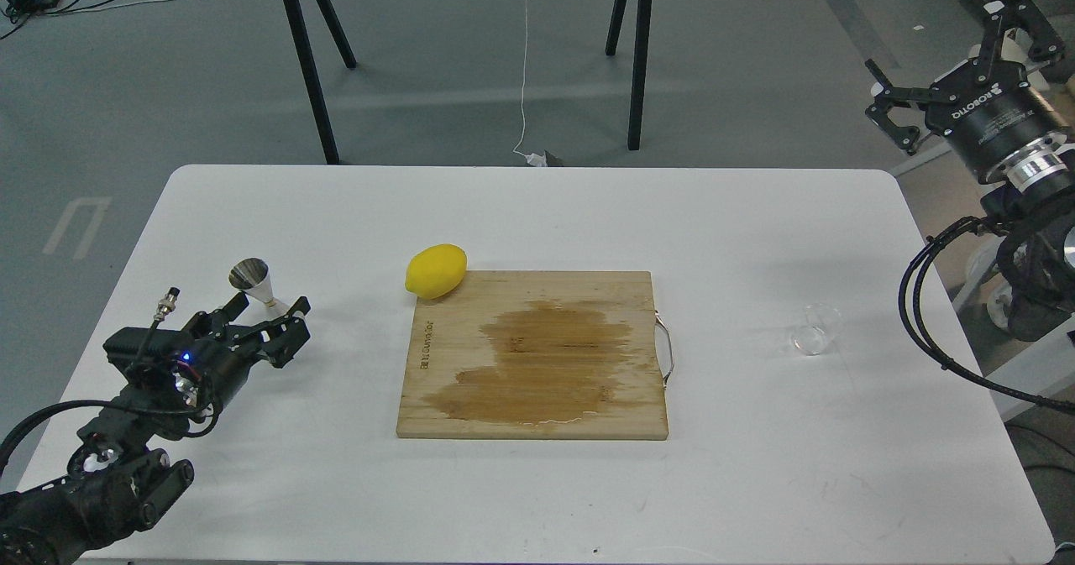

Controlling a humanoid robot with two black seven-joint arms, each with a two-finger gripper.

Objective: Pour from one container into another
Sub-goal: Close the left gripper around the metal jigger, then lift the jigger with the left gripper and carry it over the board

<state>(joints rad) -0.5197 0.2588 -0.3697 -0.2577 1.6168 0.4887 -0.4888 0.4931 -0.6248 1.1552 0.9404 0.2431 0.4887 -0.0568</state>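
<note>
Head view: right claw point(957, 49), spread wide, reads "ROBOTIQ"; left claw point(267, 317) spread beside jigger point(252, 280).

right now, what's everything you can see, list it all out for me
table: one, white, fills the middle of the view
cutting board: one, light wood with a dark wet patch and a metal handle on its right edge, centre of the table
lemon: one, yellow, at the board's far left corner
steel jigger: one, shiny, upright on the table's left side
clear cup: one, transparent, on the table right of the board
trestle legs: black, on the grey floor behind the table
left hand: black, open, low over the table beside the jigger
right hand: black, open, raised off the table's right edge
</note>
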